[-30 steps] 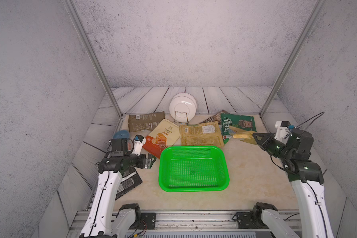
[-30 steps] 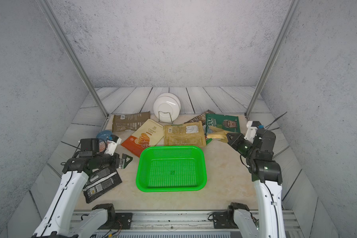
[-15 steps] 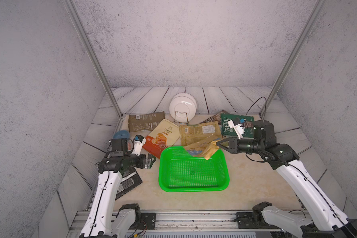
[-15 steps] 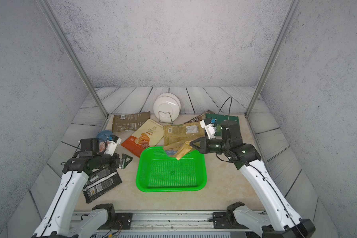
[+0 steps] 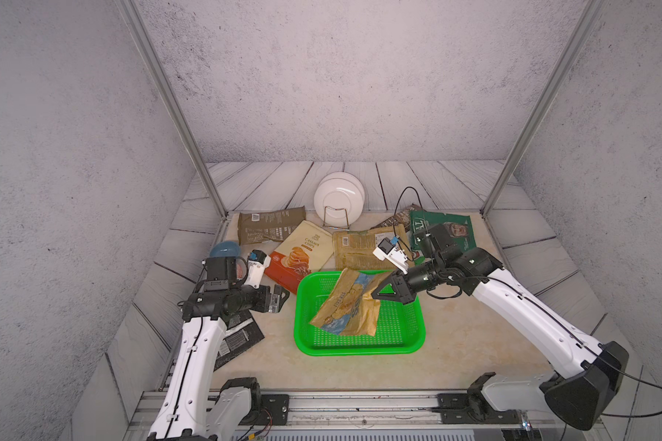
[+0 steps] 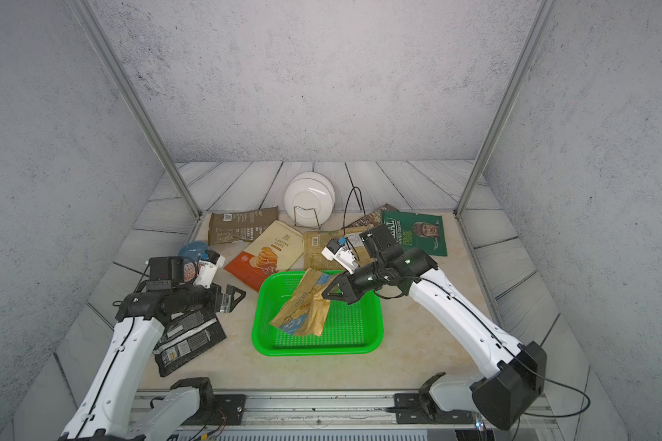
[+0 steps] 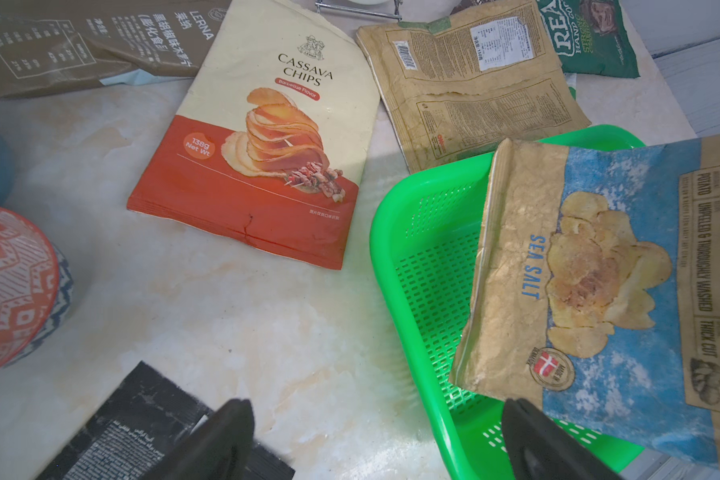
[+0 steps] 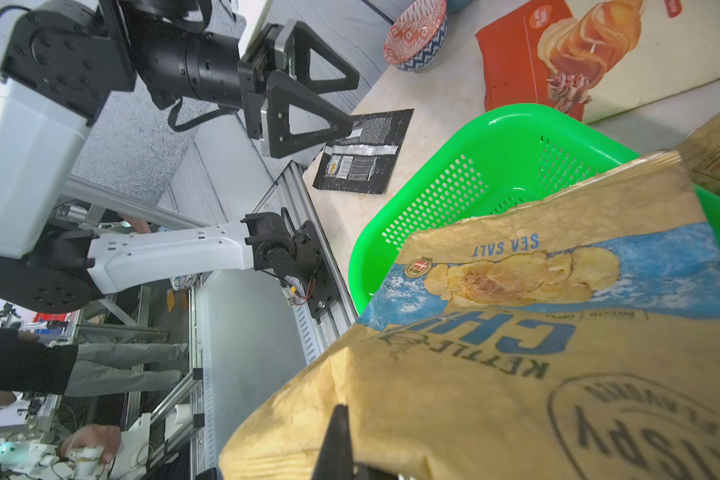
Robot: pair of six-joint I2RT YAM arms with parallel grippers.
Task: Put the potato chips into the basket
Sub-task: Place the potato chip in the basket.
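Observation:
The green basket (image 5: 356,350) (image 6: 314,349) (image 7: 381,249) sits at the table's front middle. My right gripper (image 5: 379,294) (image 6: 327,294) (image 8: 341,415) is shut on the top edge of a tan-and-blue sea salt chip bag (image 5: 350,305) (image 7: 578,270) (image 8: 516,374). The bag hangs tilted over the basket with its lower end still above it. My left gripper (image 5: 278,299) (image 7: 377,415) stands open and holds nothing, just left of the basket. Other potato chips lie around: a cream-and-orange bag (image 5: 302,254), a tan bag (image 5: 364,248), an olive bag (image 5: 270,225), a green bag (image 5: 448,229) and a black bag (image 5: 237,340).
White plates (image 5: 339,198) stand in a wire rack at the back. A blue bowl (image 5: 224,250) and a red-patterned bowl (image 7: 9,286) sit at the left edge beside my left arm. Metal posts rise at the back corners of the table.
My right arm swung from the right side of the table to the basket, carrying the tan-and-blue bag, which now hangs above it. The left arm has not moved.

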